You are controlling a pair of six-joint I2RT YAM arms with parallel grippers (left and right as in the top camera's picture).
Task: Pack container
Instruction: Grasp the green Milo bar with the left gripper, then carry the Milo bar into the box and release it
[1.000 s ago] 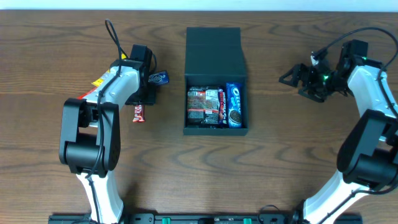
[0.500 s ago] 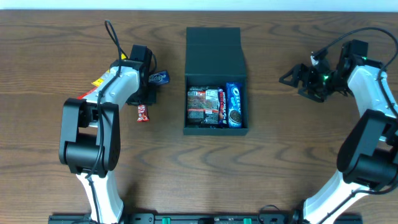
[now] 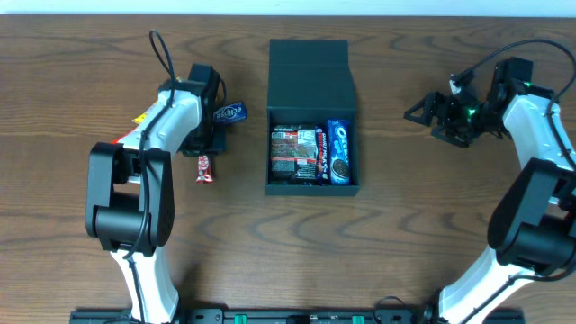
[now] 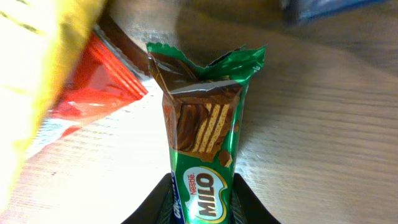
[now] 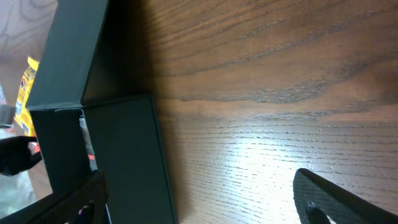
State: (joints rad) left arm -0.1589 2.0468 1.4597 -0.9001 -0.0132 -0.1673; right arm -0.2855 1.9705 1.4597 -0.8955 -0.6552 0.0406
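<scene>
Green-wrapped Milo bar (image 4: pixel 205 155) now pinched at its lower end by the left jaws, dark tips against both sides of the wrapper in the left wrist view. Narrower than a second ago, and perhaps not done closing, so a fresh grip rather than a proven one. Not yet visibly lifted off the wooden counter (image 3: pixel 108 54). Crimped top end pointing away from the camera, red wrapper (image 4: pixel 99 87) just beside it on the view's left; touching or not, cannot tell. Hidden under the left arm (image 3: pixel 171 121) from overhead. Small red bar (image 3: pixel 204 166) nudged a little over that second, blue packet (image 3: pixel 230 112) showing slightly more beside the wrist.

Dark teal-black container (image 3: pixel 310 189) unmoved mid-counter, to the right of the left arm and apart from the Milo bar, flap lid lying open toward the far edge. Already holds an Oreo pack (image 3: pixel 338 151) on its right side and a dark red-brown packet (image 3: pixel 290 151) on its left, with a narrow strip between; hardly any bare floor on show.

Right jaws spread wide on nothing, parked well off to the container's right, as before.

For the task: one more snack secured, or nearly. Calls next for a lift clear of the red wrapper, a carry rightward over the container wall, and a release, probably on top of what lies there. Possible trouble: slick foil slipping from a pinch so near its end.
</scene>
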